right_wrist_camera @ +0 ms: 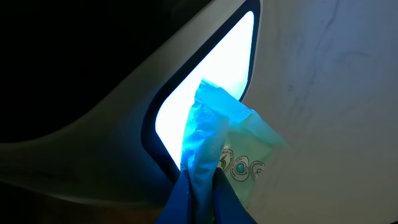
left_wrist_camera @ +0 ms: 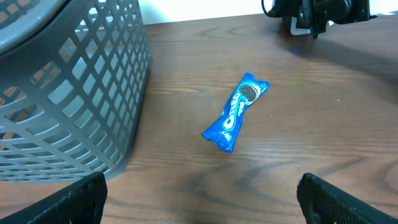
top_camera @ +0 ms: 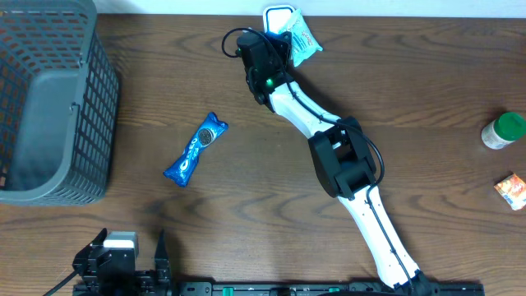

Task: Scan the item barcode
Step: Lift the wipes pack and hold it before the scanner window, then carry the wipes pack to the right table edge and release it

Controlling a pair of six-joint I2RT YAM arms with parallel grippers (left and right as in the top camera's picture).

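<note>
From above, the right arm [top_camera: 345, 156] is hiding its own jaws. Only its wrist view is showing the right jaws pinching shut on the edge of the pale snack packet [right_wrist_camera: 239, 149], held over the far middle of the counter [top_camera: 411, 82], just in front of the glowing scanner window [right_wrist_camera: 186, 99]. The packet's print is coming out blurred and blue-tinted. The left jaws are standing wide at the near left, facing a blue biscuit wrapper [left_wrist_camera: 235, 112] and a grey basket [left_wrist_camera: 68, 93]. Only the overhead is catching a green-capped bottle [top_camera: 503, 130] and an orange packet [top_camera: 511, 191] at the right edge.
</note>
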